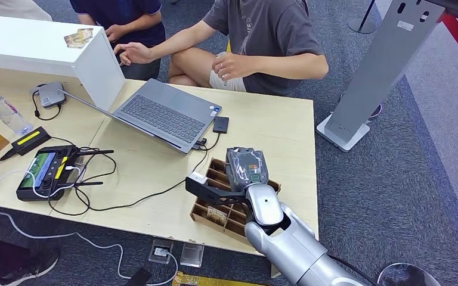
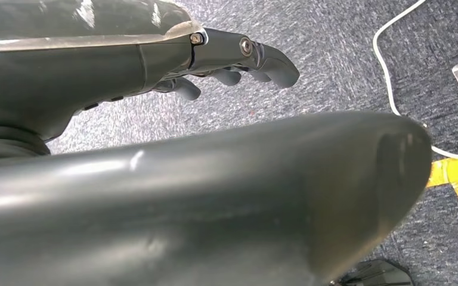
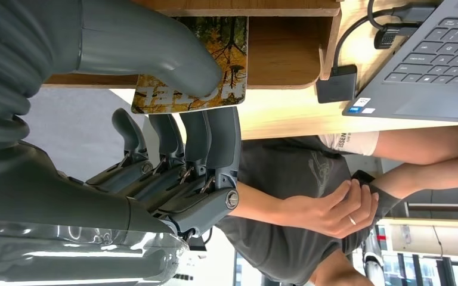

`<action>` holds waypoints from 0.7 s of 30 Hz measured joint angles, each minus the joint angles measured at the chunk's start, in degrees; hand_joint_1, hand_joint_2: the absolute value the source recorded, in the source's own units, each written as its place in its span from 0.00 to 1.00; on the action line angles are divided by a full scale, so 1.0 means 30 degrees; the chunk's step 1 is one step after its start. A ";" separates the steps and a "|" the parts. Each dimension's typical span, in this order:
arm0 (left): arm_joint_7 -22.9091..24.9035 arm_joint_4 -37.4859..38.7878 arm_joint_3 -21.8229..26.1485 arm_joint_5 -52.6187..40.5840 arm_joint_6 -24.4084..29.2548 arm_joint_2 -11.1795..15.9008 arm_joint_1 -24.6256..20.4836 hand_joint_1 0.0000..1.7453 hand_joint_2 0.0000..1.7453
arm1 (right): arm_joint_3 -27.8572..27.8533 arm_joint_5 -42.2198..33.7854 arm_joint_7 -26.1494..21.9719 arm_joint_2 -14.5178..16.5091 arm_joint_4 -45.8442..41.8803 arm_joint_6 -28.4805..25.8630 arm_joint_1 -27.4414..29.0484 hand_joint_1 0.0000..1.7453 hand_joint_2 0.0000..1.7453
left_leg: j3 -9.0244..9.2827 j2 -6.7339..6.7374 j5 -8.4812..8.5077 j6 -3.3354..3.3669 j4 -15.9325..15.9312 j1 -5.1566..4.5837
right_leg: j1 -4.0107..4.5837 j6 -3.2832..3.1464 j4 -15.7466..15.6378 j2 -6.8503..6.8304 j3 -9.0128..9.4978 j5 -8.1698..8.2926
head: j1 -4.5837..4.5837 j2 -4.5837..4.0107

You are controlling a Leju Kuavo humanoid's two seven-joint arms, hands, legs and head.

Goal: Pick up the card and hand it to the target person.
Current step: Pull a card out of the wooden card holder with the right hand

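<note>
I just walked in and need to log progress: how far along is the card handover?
Done: the right hand has reached the wooden organizer and pinches the card between thumb and fingers. In hand: lifting it out. Left: carrying it across the table to the seated person. The left hand hangs over carpet.

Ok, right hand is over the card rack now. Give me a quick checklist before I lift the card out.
1. Thumb on the card: ok, the right hand's thumb lies across its face.
2. Fingers behind the card: cannot tell, they sit by its edge, contact unclear.
3. Card free of the wooden rack: not ok, it is partly inside a compartment.
4. Person in the grey shirt seated across the table: ok.
5. Laptop and its cable apart from the hand: ok.
6. Left hand out of the way: ok, hanging above the carpet, holding nothing.
</note>
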 joint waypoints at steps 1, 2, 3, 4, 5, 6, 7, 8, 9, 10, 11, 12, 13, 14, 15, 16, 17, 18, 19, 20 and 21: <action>0.0002 0.0002 0.0000 0.0002 0.0000 0.0000 0.0000 0.00 0.00 | -0.0002 0.0015 0.0040 -0.0002 -0.0002 -0.0002 0.0000 0.78 1.00 | 0.0000 0.0000 0.0000 0.0000 0.0000 0.0000 | 0.0000 0.0000 0.0000 0.0000 0.0000 0.0000 | 0.0002 0.0000; 0.0004 0.0002 0.0000 0.0002 0.0000 0.0000 0.0000 0.00 0.00 | -0.0004 0.0024 0.0078 -0.0004 -0.0007 -0.0002 0.0000 0.78 1.00 | 0.0000 0.0000 0.0000 0.0000 0.0000 0.0000 | 0.0000 0.0000 0.0000 0.0000 0.0000 0.0000 | 0.0002 0.0000; 0.0004 0.0002 0.0000 0.0004 0.0002 0.0000 0.0001 0.00 0.00 | -0.0005 0.0029 0.0111 -0.0004 -0.0018 -0.0002 0.0000 0.78 1.00 | 0.0000 0.0000 0.0000 0.0000 0.0000 0.0000 | 0.0000 0.0000 0.0000 0.0000 0.0000 0.0000 | 0.0002 0.0000; 0.0004 0.0004 0.0000 0.0007 0.0004 0.0000 0.0001 0.00 0.00 | -0.0007 0.0038 0.0144 -0.0004 -0.0029 -0.0002 0.0000 0.78 1.00 | 0.0000 0.0000 0.0000 0.0000 0.0000 0.0000 | 0.0000 0.0000 0.0000 0.0000 0.0000 0.0000 | 0.0002 0.0000; 0.0004 0.0002 0.0000 0.0013 0.0005 0.0000 0.0000 0.00 0.00 | -0.0009 0.0053 0.0175 -0.0004 -0.0040 -0.0002 -0.0001 0.78 1.00 | 0.0001 0.0000 0.0000 0.0000 0.0000 0.0000 | 0.0000 0.0000 0.0000 0.0000 0.0000 0.0000 | 0.0000 0.0000; 0.0004 0.0002 0.0000 0.0020 0.0007 0.0000 0.0001 0.00 0.00 | -0.0011 0.0076 0.0202 -0.0006 -0.0047 -0.0002 -0.0002 0.78 1.00 | 0.0001 0.0000 0.0000 0.0000 0.0000 0.0000 | 0.0000 0.0000 0.0000 0.0000 0.0000 0.0000 | 0.0000 0.0000; 0.0004 0.0002 0.0000 0.0026 0.0009 0.0000 0.0001 0.00 0.00 | -0.0013 0.0104 0.0219 -0.0007 -0.0051 -0.0002 -0.0003 0.79 1.00 | 0.0001 0.0000 0.0000 0.0000 0.0000 0.0000 | 0.0000 0.0000 0.0000 0.0000 0.0000 0.0000 | 0.0000 0.0000; 0.0004 0.0002 0.0000 0.0029 0.0011 0.0000 0.0001 0.00 0.00 | -0.0015 0.0133 0.0231 -0.0009 -0.0058 -0.0002 -0.0003 0.79 1.00 | 0.0001 0.0000 0.0000 0.0000 0.0000 0.0000 | 0.0000 0.0000 0.0000 0.0000 -0.0001 0.0000 | 0.0000 0.0000; 0.0007 0.0002 0.0000 0.0031 0.0013 0.0000 0.0002 0.00 0.00 | -0.0018 0.0166 0.0240 -0.0013 -0.0084 -0.0013 -0.0005 0.79 1.00 | 0.0001 0.0000 0.0000 0.0000 0.0000 0.0000 | 0.0000 0.0000 0.0000 0.0000 -0.0001 0.0000 | 0.0002 0.0000; 0.0015 0.0002 0.0000 0.0031 0.0016 0.0000 0.0002 0.00 0.00 | -0.0022 0.0191 0.0248 -0.0015 -0.0127 -0.0026 -0.0012 0.79 1.00 | 0.0001 0.0001 0.0000 0.0000 0.0000 0.0000 | 0.0000 0.0000 0.0000 0.0000 -0.0001 0.0000 | 0.0000 0.0000; 0.0024 0.0002 0.0000 0.0031 0.0020 0.0000 0.0002 0.00 0.00 | -0.0025 0.0211 0.0257 -0.0017 -0.0178 -0.0038 -0.0022 0.79 1.00 | 0.0002 0.0001 0.0000 0.0000 0.0000 0.0000 | 0.0000 0.0000 0.0000 0.0000 -0.0001 0.0000 | -0.0005 0.0000; 0.0035 0.0002 0.0000 0.0031 0.0024 0.0000 0.0002 0.00 0.00 | -0.0027 0.0224 0.0268 -0.0020 -0.0237 -0.0049 -0.0033 0.78 1.00 | 0.0003 0.0001 0.0000 0.0000 0.0000 0.0000 | 0.0000 0.0000 0.0000 0.0000 -0.0001 0.0000 | -0.0009 0.0000; 0.0046 0.0002 0.0000 0.0031 0.0027 0.0000 0.0005 0.00 0.00 | -0.0029 0.0228 0.0279 -0.0022 -0.0293 -0.0047 -0.0041 0.78 1.00 | 0.0003 0.0001 0.0000 0.0000 0.0000 0.0000 | 0.0000 0.0000 0.0000 0.0000 -0.0001 0.0000 | -0.0011 0.0000; 0.0053 0.0004 0.0000 0.0031 0.0031 0.0000 0.0007 0.00 0.00 | -0.0033 0.0229 0.0288 -0.0024 -0.0348 -0.0040 -0.0044 0.79 1.00 | 0.0004 0.0001 0.0000 0.0000 0.0000 0.0000 | 0.0000 0.0000 0.0000 0.0000 -0.0001 0.0000 | -0.0011 0.0000; 0.0058 0.0004 0.0000 0.0031 0.0033 0.0000 0.0008 0.00 0.00 | -0.0036 0.0229 0.0293 -0.0027 -0.0408 -0.0029 -0.0043 0.79 1.00 | 0.0004 0.0001 0.0000 0.0000 0.0000 0.0000 | 0.0000 0.0000 0.0000 0.0001 -0.0001 0.0000 | -0.0009 0.0000; 0.0062 0.0002 0.0000 0.0031 0.0036 0.0000 0.0009 0.00 0.00 | -0.0040 0.0229 0.0295 -0.0029 -0.0477 -0.0016 -0.0043 0.79 1.00 | 0.0004 0.0001 0.0000 0.0000 0.0000 0.0000 | 0.0000 0.0000 0.0000 0.0001 -0.0001 0.0000 | -0.0007 0.0000; 0.0062 0.0002 0.0000 0.0033 0.0040 0.0000 0.0009 0.00 0.00 | -0.0042 0.0229 0.0295 -0.0031 -0.0546 -0.0002 -0.0043 0.80 1.00 | 0.0004 0.0002 0.0000 0.0000 0.0000 0.0000 | 0.0000 0.0000 0.0000 0.0001 -0.0001 0.0000 | -0.0007 0.0000; 0.0062 0.0002 0.0000 0.0035 0.0044 0.0000 0.0009 0.00 0.00 | -0.0044 0.0229 0.0297 -0.0035 -0.0615 0.0016 -0.0044 0.80 1.00 | 0.0005 0.0002 0.0000 0.0000 0.0000 0.0000 | 0.0000 0.0000 0.0000 0.0001 0.0000 0.0000 | -0.0005 0.0000; 0.0062 0.0002 0.0000 0.0036 0.0049 0.0000 0.0010 0.00 0.00 | -0.0047 0.0229 0.0299 -0.0040 -0.0697 0.0040 -0.0043 0.81 1.00 | 0.0005 0.0001 0.0000 0.0000 0.0000 0.0000 | 0.0000 0.0000 0.0000 0.0001 0.0000 0.0000 | -0.0002 0.0000; 0.0062 0.0004 0.0000 0.0038 0.0053 0.0000 0.0010 0.00 0.00 | -0.0051 0.0228 0.0301 -0.0051 -0.0785 0.0069 -0.0043 0.82 1.00 | 0.0005 0.0001 0.0001 0.0000 0.0000 0.0000 | 0.0000 0.0000 0.0000 0.0001 0.0000 0.0000 | 0.0000 0.0000; 0.0062 0.0004 0.0000 0.0038 0.0056 0.0000 0.0010 0.00 0.00 | -0.0055 0.0226 0.0302 -0.0069 -0.0878 0.0100 -0.0043 0.82 1.00 | 0.0005 0.0002 0.0001 0.0000 0.0000 0.0000 | 0.0000 0.0000 0.0000 0.0001 0.0000 0.0000 | 0.0000 0.0000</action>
